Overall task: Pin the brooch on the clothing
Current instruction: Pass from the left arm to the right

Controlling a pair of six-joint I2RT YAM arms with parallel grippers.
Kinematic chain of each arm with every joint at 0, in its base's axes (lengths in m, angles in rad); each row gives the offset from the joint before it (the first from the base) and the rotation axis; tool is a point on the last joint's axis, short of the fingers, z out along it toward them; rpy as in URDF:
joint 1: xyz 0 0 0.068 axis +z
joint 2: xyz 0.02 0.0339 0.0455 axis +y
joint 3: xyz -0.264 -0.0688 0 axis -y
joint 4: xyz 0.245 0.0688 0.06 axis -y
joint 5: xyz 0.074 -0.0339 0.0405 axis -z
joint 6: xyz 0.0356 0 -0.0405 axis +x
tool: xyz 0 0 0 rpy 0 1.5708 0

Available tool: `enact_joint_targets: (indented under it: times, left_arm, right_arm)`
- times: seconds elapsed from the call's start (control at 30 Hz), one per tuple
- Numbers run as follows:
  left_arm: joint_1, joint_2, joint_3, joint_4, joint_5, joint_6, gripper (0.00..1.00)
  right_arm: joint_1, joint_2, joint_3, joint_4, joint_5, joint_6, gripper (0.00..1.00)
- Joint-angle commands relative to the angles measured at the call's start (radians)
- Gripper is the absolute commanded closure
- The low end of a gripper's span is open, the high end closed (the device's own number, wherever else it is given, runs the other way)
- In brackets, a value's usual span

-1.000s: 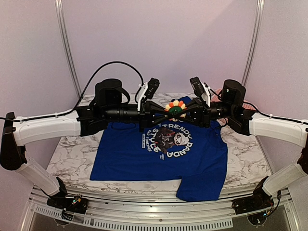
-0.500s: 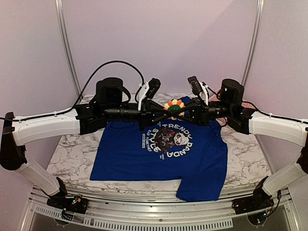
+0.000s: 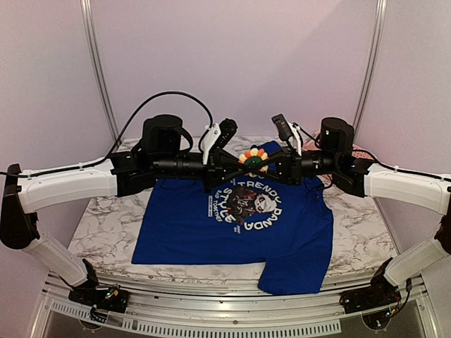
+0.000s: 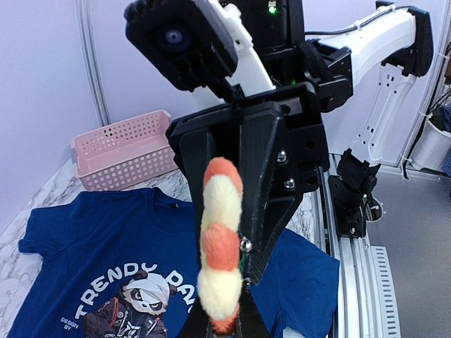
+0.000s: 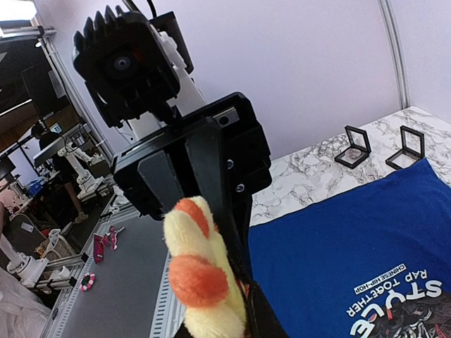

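The brooch point(image 3: 254, 156), a fluffy flower with yellow and orange petals round a dark green centre, hangs in the air above the collar end of the blue panda T-shirt point(image 3: 183, 225). My left gripper point(image 3: 244, 163) and right gripper point(image 3: 266, 161) meet at it from either side, the left shut on it, the right still a little open. In the left wrist view the brooch point(image 4: 220, 243) shows edge-on, with the right gripper's black fingers point(image 4: 271, 176) against its back and the shirt point(image 4: 84, 239) below. In the right wrist view the brooch point(image 5: 201, 274) is edge-on too, above the shirt point(image 5: 352, 246).
A pink perforated basket point(image 4: 123, 148) stands on the marble table beyond the shirt's right sleeve. Two small black square boxes point(image 5: 354, 146) point(image 5: 406, 148) stand on the table past the shirt's other side. One sleeve hangs over the near table edge point(image 3: 292, 278).
Both wrists have twisted a little, their cameras tipping toward each other. The brooch stays held between the grippers at about the same spot.
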Motion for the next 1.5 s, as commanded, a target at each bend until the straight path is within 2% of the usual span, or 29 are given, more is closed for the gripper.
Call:
enact_joint_targets:
  times: [0.0, 0.07, 0.23, 0.3, 0.43, 0.67, 0.83, 0.97, 1.23, 1.27, 1.47]
  left_arm:
    - [-0.087, -0.014, 0.018, -0.028, 0.094, 0.059, 1.0]
    - [-0.087, -0.014, 0.018, -0.033, 0.088, 0.058, 1.0]
    - [-0.084, -0.017, 0.02, -0.043, 0.081, 0.053, 1.0]
    - [-0.083, -0.018, 0.021, -0.049, 0.079, 0.051, 1.0]
    - [-0.079, -0.017, 0.023, -0.052, 0.085, 0.045, 1.0]
    - [-0.079, -0.001, 0.025, -0.046, 0.104, 0.023, 1.0]
    - [-0.106, 0.006, 0.037, -0.074, 0.095, 0.096, 1.0]
    - [-0.119, 0.002, 0.042, -0.133, 0.076, 0.154, 1.0]
    - [-0.122, -0.003, 0.043, -0.15, 0.071, 0.171, 1.0]
    - [-0.121, -0.005, 0.043, -0.147, 0.071, 0.161, 1.0]
    - [-0.06, 0.009, 0.042, -0.095, 0.052, -0.089, 1.0]
  right_arm:
    - [-0.022, 0.006, 0.029, -0.074, 0.255, 0.055, 0.85]
    - [-0.025, -0.003, 0.023, -0.081, 0.267, 0.059, 0.8]
    - [-0.026, -0.019, 0.017, -0.092, 0.285, 0.058, 0.81]
    - [-0.025, -0.022, 0.012, -0.093, 0.291, 0.056, 0.83]
    - [-0.027, -0.03, 0.012, -0.088, 0.263, 0.037, 0.97]
    - [-0.026, -0.002, 0.047, -0.069, 0.222, 0.027, 1.0]
    - [-0.026, 0.034, 0.088, -0.095, 0.251, 0.045, 1.0]
    - [-0.028, 0.054, 0.108, -0.139, 0.352, 0.076, 0.99]
    - [-0.041, 0.05, 0.109, -0.162, 0.43, 0.125, 1.0]
    - [-0.04, 0.048, 0.103, -0.163, 0.431, 0.124, 0.99]
    - [-0.04, 0.008, 0.076, -0.159, 0.351, 0.08, 0.77]
